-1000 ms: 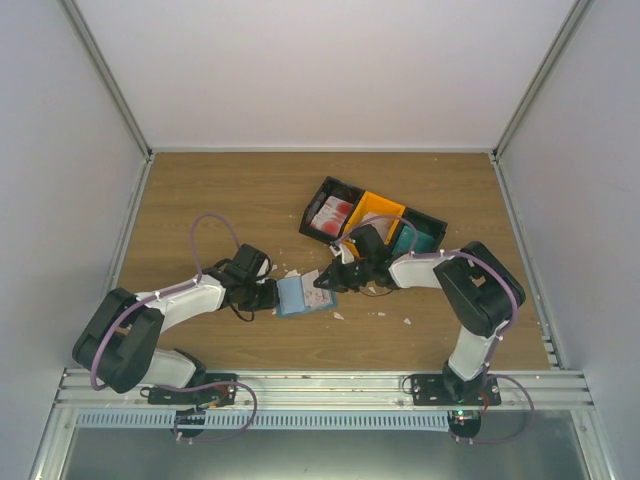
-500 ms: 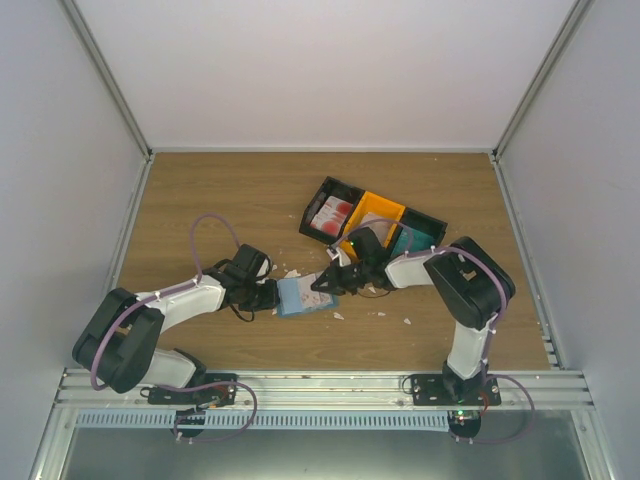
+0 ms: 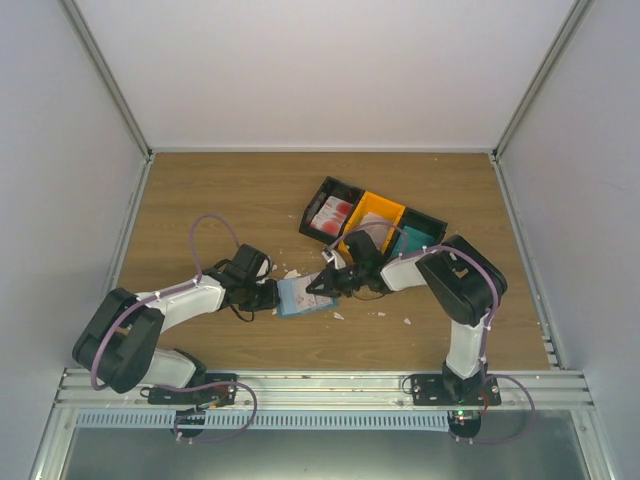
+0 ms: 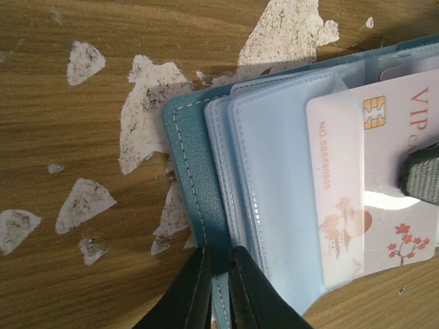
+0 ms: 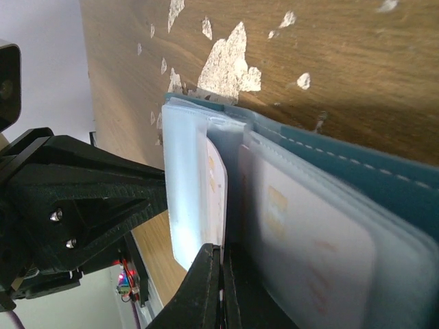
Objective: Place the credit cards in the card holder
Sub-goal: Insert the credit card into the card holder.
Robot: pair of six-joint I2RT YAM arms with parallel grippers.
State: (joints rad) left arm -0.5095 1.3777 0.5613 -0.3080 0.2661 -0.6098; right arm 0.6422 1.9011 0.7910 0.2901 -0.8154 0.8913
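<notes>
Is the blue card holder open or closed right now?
Open: the card holder lies spread, its clear sleeves exposed, a VIP card partly tucked in.

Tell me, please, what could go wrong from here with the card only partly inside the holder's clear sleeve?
1. The credit card sits only partway in the clear sleeve. A skewed push by the right gripper, shut on it, could jam or bend it at the sleeve's mouth.
2. The left gripper pinches only the card holder at its edge, so the holder may pivot or slip on the table under that push.
</notes>
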